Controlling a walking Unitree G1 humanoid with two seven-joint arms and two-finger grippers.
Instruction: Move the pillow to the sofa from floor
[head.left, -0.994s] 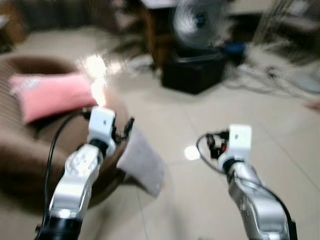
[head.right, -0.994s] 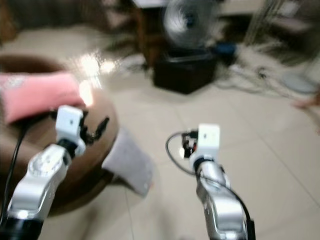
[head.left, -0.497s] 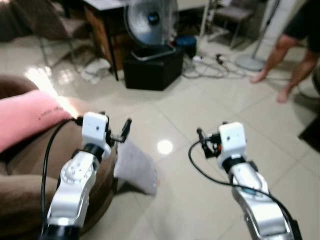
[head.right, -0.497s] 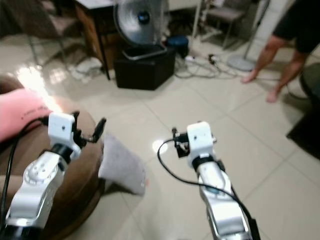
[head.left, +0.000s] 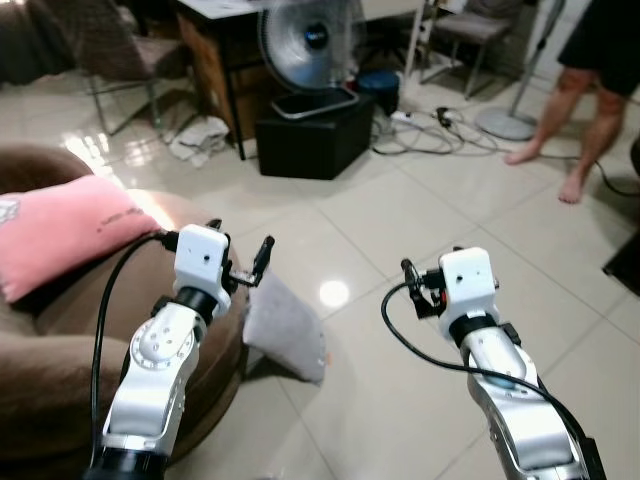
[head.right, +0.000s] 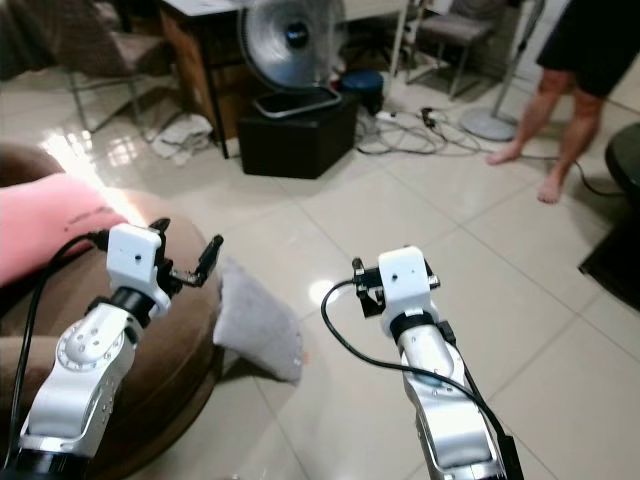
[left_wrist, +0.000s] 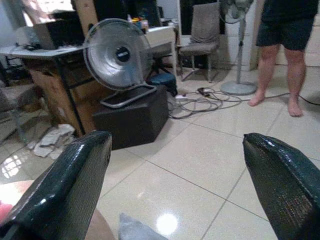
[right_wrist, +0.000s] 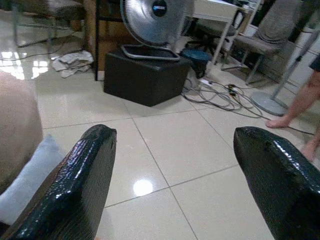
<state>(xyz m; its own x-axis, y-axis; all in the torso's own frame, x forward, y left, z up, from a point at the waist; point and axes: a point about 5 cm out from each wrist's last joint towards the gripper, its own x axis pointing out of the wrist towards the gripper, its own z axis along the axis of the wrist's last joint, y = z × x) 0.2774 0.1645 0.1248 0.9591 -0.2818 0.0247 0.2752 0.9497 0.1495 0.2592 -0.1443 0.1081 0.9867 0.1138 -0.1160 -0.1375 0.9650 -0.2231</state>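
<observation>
1. The brown sofa (head.left: 40, 350) fills the robot's left side, with a pink pillow (head.left: 65, 232) lying on its seat.
2. A person (head.right: 575, 90) stands barefoot on the tiled floor (head.left: 430, 210), far right.
3. A black box (head.left: 312, 135) carries a round fan (head.left: 308, 45), beside the wooden counter (head.left: 215, 50).
4. The grey pillow (head.left: 288, 325) leans on the floor against the sofa's edge.
5. The left tool (head.left: 262, 262) hovers above the grey pillow, fingers spread wide.
6. The right tool (head.left: 410, 275) hangs over bare floor, fingers (right_wrist: 75, 180) wide apart.

Bright and sharp, with glare on the glossy floor (head.left: 333, 293).
</observation>
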